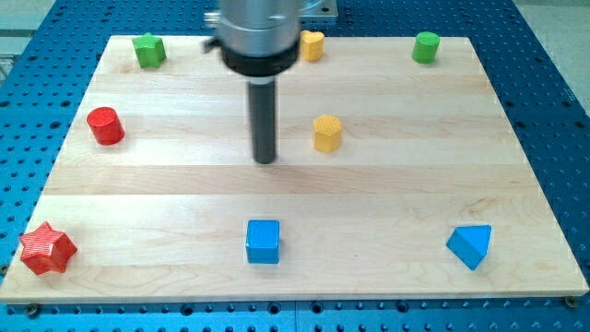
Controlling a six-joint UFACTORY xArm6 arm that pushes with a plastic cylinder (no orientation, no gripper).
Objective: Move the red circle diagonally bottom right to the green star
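Note:
The red circle (106, 125) is a short red cylinder near the board's left edge, in its upper half. The green star (148, 50) sits at the top left corner, up and to the right of the red circle. My tip (265, 160) rests on the board near the middle, well to the right of the red circle and a little lower than it. It touches no block. The nearest block to it is a yellow hexagon (326, 133) just to its right.
A yellow heart (312, 44) sits at the top centre, partly beside the arm's body. A green cylinder (425, 46) is at top right. A red star (46, 249) is at bottom left, a blue cube (263, 242) at bottom centre, a blue triangle (471, 245) at bottom right.

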